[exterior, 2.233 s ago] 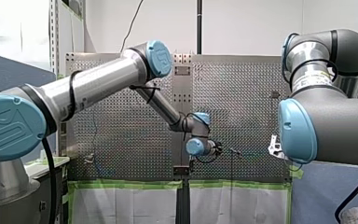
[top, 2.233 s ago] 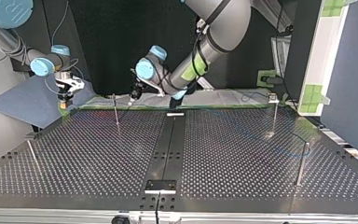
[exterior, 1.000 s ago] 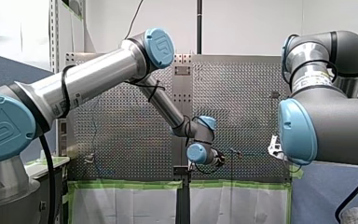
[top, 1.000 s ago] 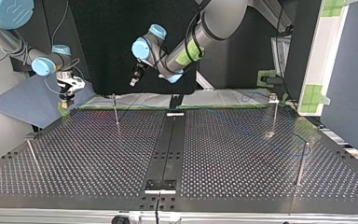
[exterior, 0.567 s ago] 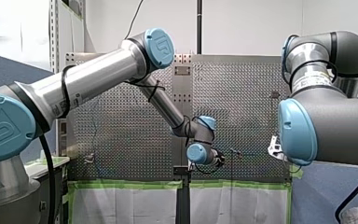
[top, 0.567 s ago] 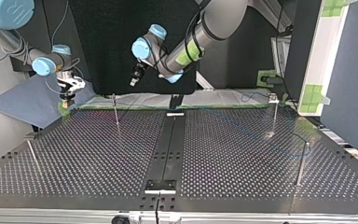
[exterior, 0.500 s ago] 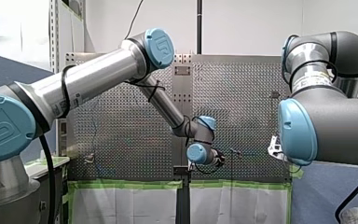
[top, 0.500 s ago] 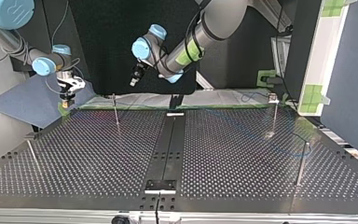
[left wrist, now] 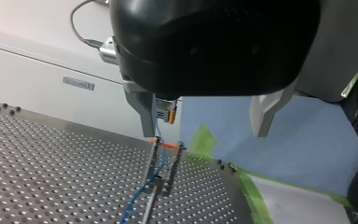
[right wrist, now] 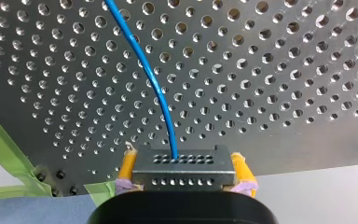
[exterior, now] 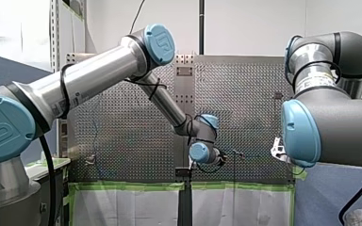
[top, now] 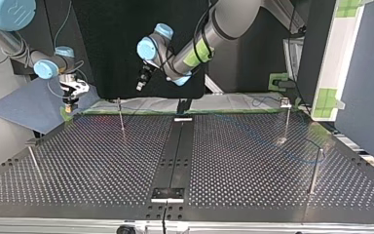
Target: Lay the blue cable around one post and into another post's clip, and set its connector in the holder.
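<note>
The right end effector (right wrist: pixel 182 161) is shown closed on the grey connector (right wrist: pixel 184 171), which is gripped between its yellow pads (right wrist: pixel 127 168) over the desk's edge, at the top view's left. The blue cable (right wrist: pixel 154 84) is led from the connector out across the perforated desk (right wrist: pixel 270 70). The left end effector (left wrist: pixel 205 133) is raised above the desk, its fingers spread wide and nothing held between them. Ahead of it, the cable is seen between the two thin prongs of a post (left wrist: pixel 173 163).
</note>
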`<action>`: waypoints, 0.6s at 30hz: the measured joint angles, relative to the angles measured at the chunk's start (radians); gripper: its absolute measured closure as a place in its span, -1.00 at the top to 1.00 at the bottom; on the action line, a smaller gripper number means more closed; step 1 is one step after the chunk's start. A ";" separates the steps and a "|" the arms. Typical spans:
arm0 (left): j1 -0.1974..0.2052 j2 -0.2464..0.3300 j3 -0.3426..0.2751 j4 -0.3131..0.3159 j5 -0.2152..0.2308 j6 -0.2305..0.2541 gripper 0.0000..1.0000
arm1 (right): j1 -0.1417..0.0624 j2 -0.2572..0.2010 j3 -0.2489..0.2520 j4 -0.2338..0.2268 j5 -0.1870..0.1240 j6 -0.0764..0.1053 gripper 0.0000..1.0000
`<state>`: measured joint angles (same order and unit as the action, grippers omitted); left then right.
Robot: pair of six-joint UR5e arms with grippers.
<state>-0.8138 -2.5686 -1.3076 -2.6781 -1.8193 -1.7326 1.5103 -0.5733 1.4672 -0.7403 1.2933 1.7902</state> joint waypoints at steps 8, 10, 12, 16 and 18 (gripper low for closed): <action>-0.028 0.059 -0.059 0.056 -0.052 -0.006 1.00 | 0.000 0.000 0.000 -0.002 0.000 0.006 -1.00; -0.034 0.076 -0.076 0.068 -0.068 -0.014 1.00 | 0.000 0.000 0.000 -0.002 0.000 0.009 -1.00; -0.037 0.089 -0.089 0.069 -0.081 -0.021 1.00 | 0.001 0.000 0.000 -0.002 0.001 0.014 -1.00; -0.049 0.122 -0.122 0.046 -0.114 -0.028 1.00 | 0.002 0.000 0.000 -0.002 0.000 0.020 -1.00; -0.055 0.137 -0.137 0.032 -0.128 -0.033 1.00 | 0.003 0.000 0.000 -0.001 -0.004 0.023 -1.00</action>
<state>-0.8690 -2.4313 -1.4447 -2.6464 -1.9477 -1.7651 1.5128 -0.5728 1.4673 -0.7416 1.2895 1.8132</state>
